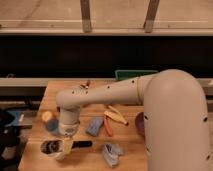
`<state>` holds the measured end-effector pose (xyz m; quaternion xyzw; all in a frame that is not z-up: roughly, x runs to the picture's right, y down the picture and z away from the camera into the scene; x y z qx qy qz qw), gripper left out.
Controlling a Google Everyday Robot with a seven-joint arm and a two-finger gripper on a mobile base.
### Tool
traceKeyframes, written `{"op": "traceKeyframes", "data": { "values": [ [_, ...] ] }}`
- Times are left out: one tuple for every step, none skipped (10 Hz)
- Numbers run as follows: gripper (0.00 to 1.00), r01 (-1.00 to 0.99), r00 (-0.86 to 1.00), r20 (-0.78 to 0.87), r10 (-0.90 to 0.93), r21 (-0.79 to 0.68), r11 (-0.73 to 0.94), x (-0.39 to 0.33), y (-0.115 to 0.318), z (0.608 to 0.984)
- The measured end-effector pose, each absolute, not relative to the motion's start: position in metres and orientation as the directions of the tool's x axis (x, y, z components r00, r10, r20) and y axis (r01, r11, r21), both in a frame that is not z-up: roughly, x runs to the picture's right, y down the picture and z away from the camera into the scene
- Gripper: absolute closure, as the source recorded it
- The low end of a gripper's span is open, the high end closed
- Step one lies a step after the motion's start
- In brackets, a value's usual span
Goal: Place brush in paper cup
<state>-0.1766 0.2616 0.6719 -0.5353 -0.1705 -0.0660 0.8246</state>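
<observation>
I saw the arm (107, 95) reach from the right across the bench (130, 157) and bend down at its wrist near the front left corner. The gripper (64, 145) hung just under the wrist, close to the front left corner of the bench. I could not tell whether its fingers were apart or together; the wrist hid them. A black bar at the gripper pointed right, toward the middle of the front edge. The blue cup (49, 120) with an orange-yellow top stood behind the gripper, near the left edge. A blue-grey piece (93, 126), an orange-handled tool (108, 127) and a yellow banana-like piece (116, 116) lay mid-bench. A crumpled grey-blue item (111, 152) sat near the front edge. A dark round dish (139, 124) showed at the right, partly behind the arm.
</observation>
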Motion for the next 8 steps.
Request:
{"op": "traceKeyframes", "data": {
  "values": [
    [0.53, 0.291, 0.933, 0.352, 0.073, -0.86, 0.418, -0.177, 0.262, 0.672],
    [0.43, 0.295, 0.932, 0.355, 0.071, -0.859, 0.418, -0.179, 0.261, 0.673],
    [0.33, 0.302, 0.93, 0.361, 0.066, -0.856, 0.419, -0.184, 0.26, 0.673],
    [0.26, 0.312, 0.927, 0.369, 0.059, -0.851, 0.423, -0.188, 0.259, 0.674],
    [0.23, 0.318, 0.925, 0.375, 0.057, -0.848, 0.423, -0.189, 0.259, 0.674],
    [0.23, 0.319, 0.924, 0.377, 0.058, -0.848, 0.424, -0.189, 0.258, 0.673],
    [0.23, 0.322, 0.923, 0.381, 0.063, -0.848, 0.42, -0.191, 0.258, 0.671],
    [0.23, 0.327, 0.92, 0.387, 0.062, -0.846, 0.422, -0.192, 0.258, 0.67]
  ]
}}
